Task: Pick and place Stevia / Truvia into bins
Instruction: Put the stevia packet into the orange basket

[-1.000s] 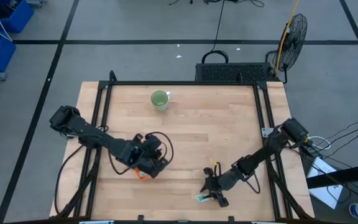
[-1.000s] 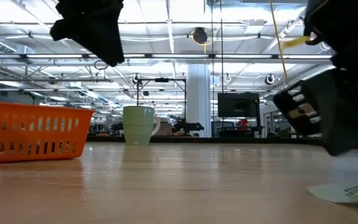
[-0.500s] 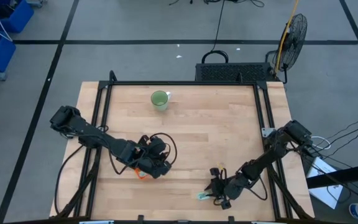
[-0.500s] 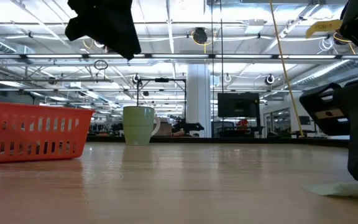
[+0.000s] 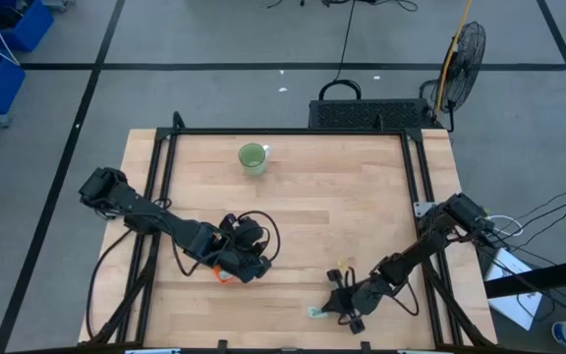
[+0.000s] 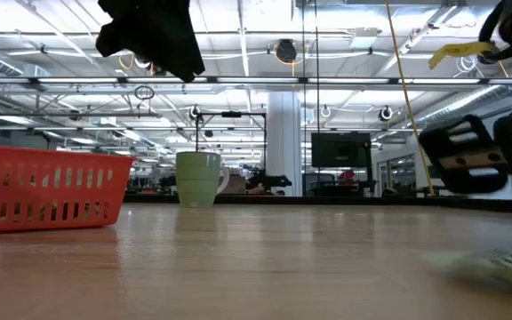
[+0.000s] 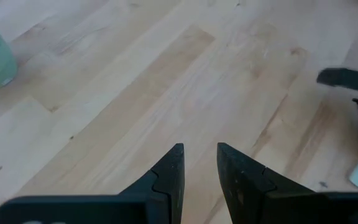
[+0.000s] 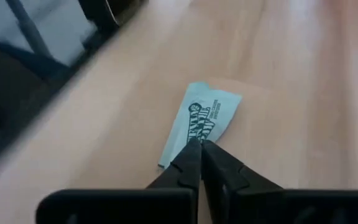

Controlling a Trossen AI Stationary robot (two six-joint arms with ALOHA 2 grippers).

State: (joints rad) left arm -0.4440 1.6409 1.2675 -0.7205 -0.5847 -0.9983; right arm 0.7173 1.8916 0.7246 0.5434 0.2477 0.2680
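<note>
Right claw [image 8: 200, 145] down on a Truvia sachet [image 8: 205, 121] at the bench's near edge

Its fingers are pinched narrow with their tips on the flat packet, apparently to nip one end; whether it truly holds the paper I cannot tell. The sachet's long axis runs slantwise away from the tips. Farther left, the left claw [image 7: 197, 152] hangs narrowly parted above the orange tray [image 6: 43, 187], probably waiting there. The light-green cup [image 5: 253, 156] stands far off.
</note>
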